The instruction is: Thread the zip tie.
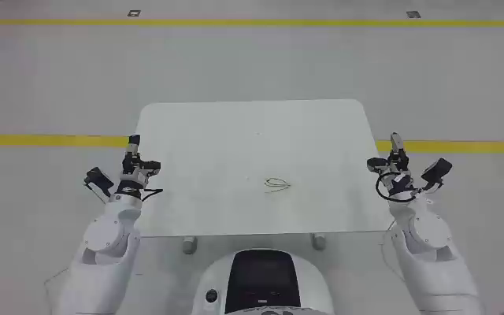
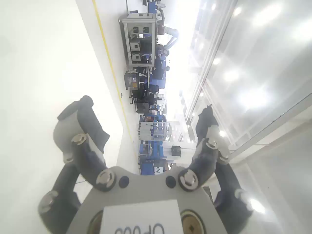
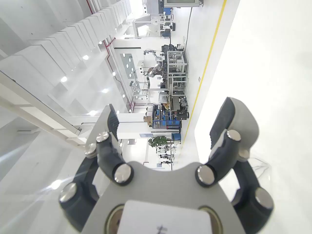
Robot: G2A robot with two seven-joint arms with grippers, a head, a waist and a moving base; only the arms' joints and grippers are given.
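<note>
1 zip tie (image 1: 276, 184) is lying on the white table (image 1: 236, 126), slightly toward the robot from its middle, seemingly curled into a thin loop. The left gripper (image 2: 146, 105) is hovering beside the table's left edge, fingers spread around nothing. The right gripper (image 3: 169, 103) is hovering beside the right edge, fingers likewise spread, both well apart from the tie.

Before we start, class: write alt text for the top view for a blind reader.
A thin zip tie lies near the middle of a white table. The left gripper and right gripper sit at opposite side edges, neither touching the zip tie.
</note>
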